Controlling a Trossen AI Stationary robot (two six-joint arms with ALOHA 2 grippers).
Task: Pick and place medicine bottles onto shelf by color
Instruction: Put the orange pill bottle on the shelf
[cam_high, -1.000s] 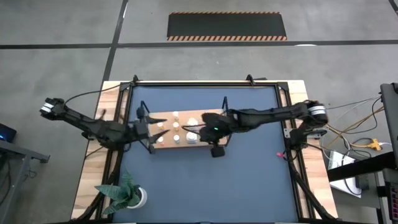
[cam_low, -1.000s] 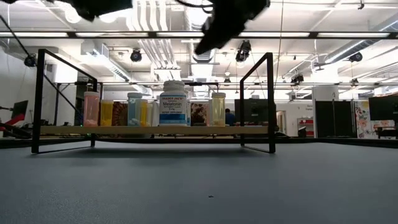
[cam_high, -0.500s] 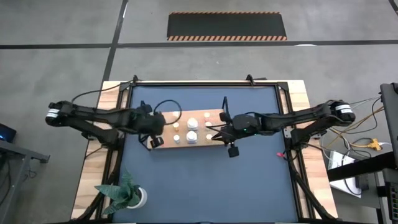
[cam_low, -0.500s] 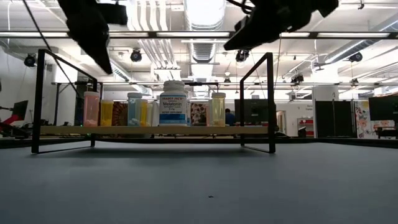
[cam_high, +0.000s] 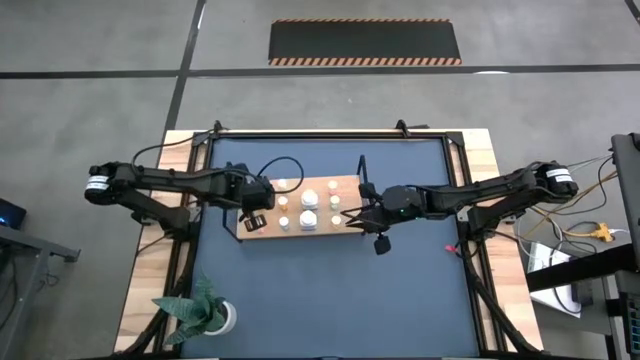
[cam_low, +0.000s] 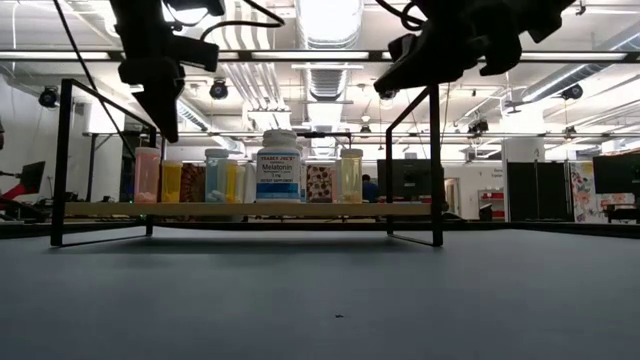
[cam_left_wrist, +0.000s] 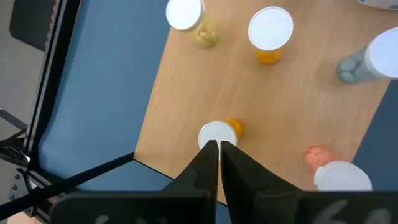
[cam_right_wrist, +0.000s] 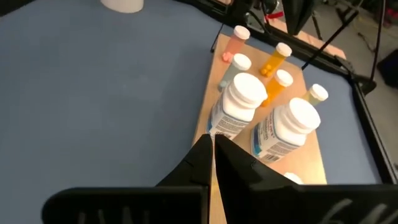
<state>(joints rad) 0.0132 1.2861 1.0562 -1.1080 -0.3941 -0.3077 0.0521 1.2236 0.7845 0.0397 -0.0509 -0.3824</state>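
The wooden shelf stands left of the table's middle on its black frame ends. On its board stand several small medicine bottles and two larger white ones. My left gripper is shut and points steeply down over the shelf's left end. It hovers just above a white-capped bottle of orange pills. The low view shows its tips a little above the bottle tops. My right gripper is shut too. It hangs near the shelf's right end, slanting toward the large bottles, with nothing in it.
A potted green plant sits on the table's near left corner. The shelf's tall black frame ends rise beside both grippers. A small red thing lies near the right edge. Bare blue tabletop stretches in front of the shelf.
My left gripper has come down over the shelf's left end, and has tipped from nearly level to steeply downward. My right gripper has drawn back from over the shelf's middle toward the table's right edge. The bottles have stayed put.
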